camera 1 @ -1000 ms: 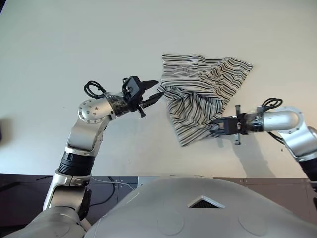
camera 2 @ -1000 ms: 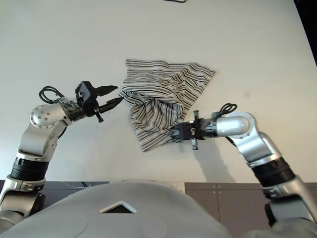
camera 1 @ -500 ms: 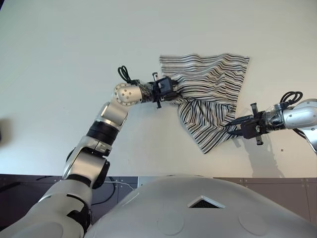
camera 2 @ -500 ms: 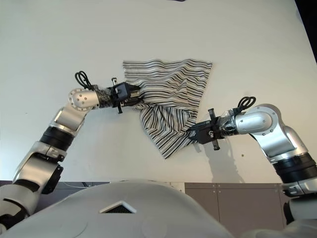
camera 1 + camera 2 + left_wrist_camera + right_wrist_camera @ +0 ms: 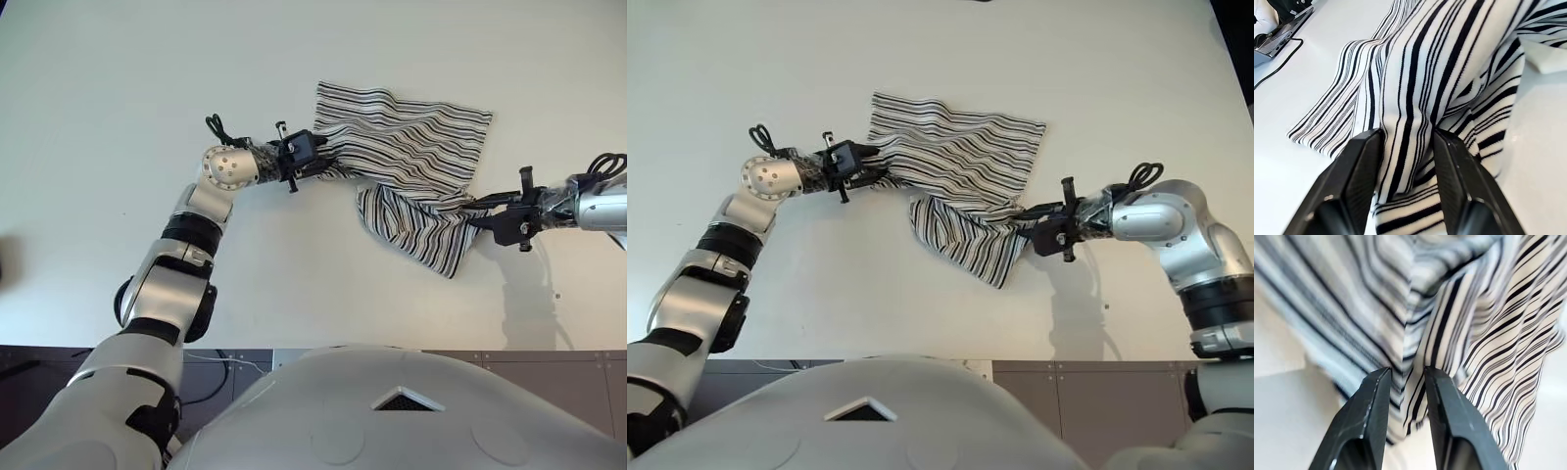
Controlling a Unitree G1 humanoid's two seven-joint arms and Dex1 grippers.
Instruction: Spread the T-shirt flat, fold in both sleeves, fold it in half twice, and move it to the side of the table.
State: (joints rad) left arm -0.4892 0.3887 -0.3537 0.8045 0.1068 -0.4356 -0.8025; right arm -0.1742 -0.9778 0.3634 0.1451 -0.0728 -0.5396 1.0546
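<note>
Both grippers pinch the striped T-shirt, which is pulled between them on the white table.

The left gripper [image 5: 1408, 138] has its fingers clamped on a bunched ridge of fabric, and the right gripper [image 5: 1406, 376] has its fingers nearly together on a fold. The head views give the layout. The T-shirt [image 5: 416, 147] lies mid-table [image 5: 118, 88], crumpled, held at its left edge and its near right edge. The far part is fairly flat and the near part is doubled into a flap pointing toward the robot. The left wrist view adds a flat dark device [image 5: 1282, 30] and a cable [image 5: 1276, 71] beyond the shirt. The right wrist view shows the stripes close up, blurred.
</note>
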